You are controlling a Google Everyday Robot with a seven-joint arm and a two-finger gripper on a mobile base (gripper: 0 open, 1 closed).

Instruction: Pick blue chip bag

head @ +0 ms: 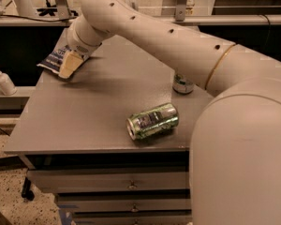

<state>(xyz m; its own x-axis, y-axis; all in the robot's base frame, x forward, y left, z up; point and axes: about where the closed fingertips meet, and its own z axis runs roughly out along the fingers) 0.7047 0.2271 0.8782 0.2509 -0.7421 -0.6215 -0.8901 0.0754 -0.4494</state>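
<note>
The blue chip bag [51, 60] is a small dark navy foil bag with white lettering. It lies at the far left corner of the grey table [84, 121]. My gripper [68, 64] is at the end of the long cream arm that reaches across the table from the right. It hangs just over the right part of the bag and covers that part. Only the bag's left part shows.
A green-and-silver soda can [152, 121] lies on its side near the table's front edge. A second can [182, 84] stands upright behind it, mostly hidden by my arm. A white pump bottle [2, 81] stands on a lower ledge left of the table. Drawers sit below the tabletop.
</note>
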